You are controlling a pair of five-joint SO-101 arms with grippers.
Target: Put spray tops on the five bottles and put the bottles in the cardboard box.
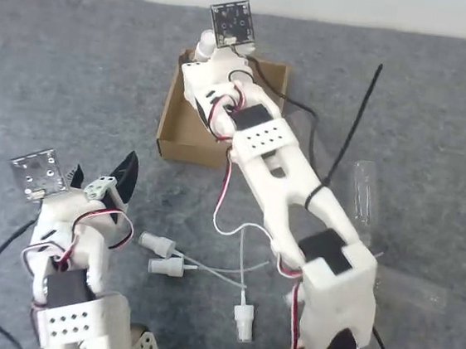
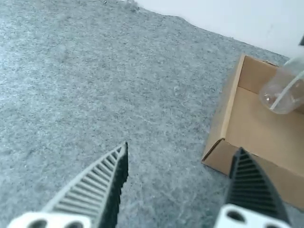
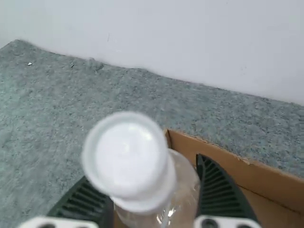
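Right wrist view, jaws apparently gripping bottle (image 3: pixel 142 180)

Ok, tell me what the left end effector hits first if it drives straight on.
Most likely the bare grey mat: the open left end effector tilts down at it. The cardboard box corner lies close beside that line; depth is unclear.

brown box (image 1: pixel 179 127), grey carpet (image 1: pixel 59 81), white tops (image 1: pixel 157 244)

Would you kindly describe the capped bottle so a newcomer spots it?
Find the shallow brown cardboard box on the grey carpet. Over its far corner, the right end effector grips a clear plastic bottle; unlike the bare bottle lying nearby, it wears a white top.
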